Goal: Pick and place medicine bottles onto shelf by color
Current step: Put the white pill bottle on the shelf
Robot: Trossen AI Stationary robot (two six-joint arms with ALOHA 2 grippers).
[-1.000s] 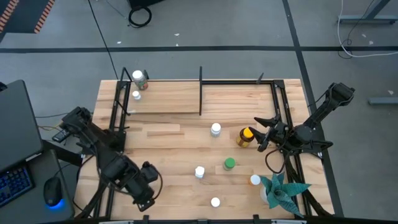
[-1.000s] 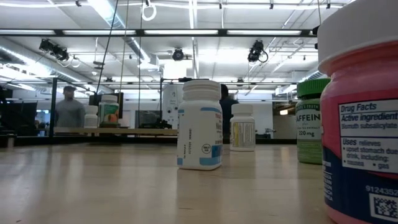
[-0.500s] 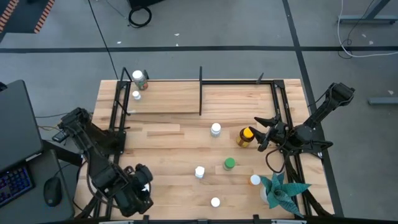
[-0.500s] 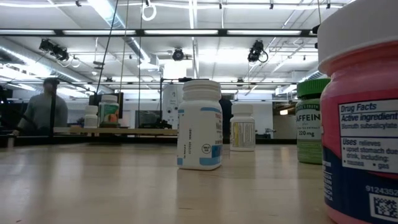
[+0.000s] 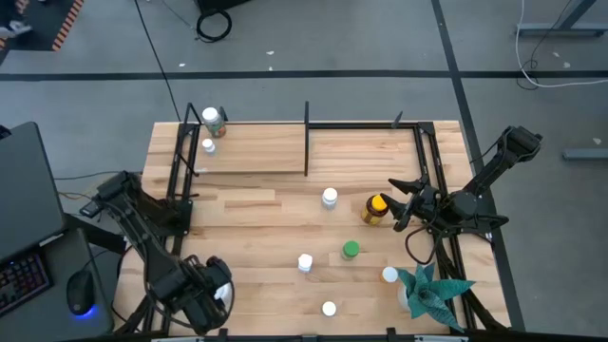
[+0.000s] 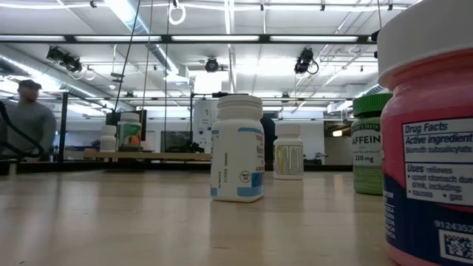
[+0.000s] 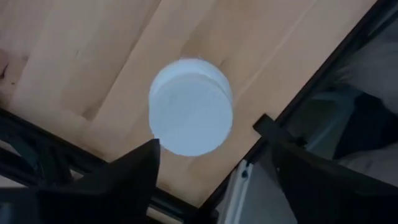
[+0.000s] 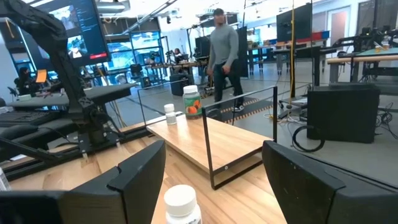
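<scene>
Left wrist view, white bottle cap (image 7: pixel 191 107), body hidden

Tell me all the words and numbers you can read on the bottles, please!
"Drug Facts", "Active ingredient", "relieves", "upset stomach", "gas", "912435": pink bottle, cut off at the picture's edge.
"AFFEIN", "220 mg": green-capped bottle, partly hidden.
Labels on the white bottle, the bottle behind it and the shelf bottles: too small to read.

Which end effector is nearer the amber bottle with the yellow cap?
Right. The right end effector sits just beside the amber bottle, at the table's right edge. The left end effector is far off, over the near-left corner above a white-capped bottle.
</scene>
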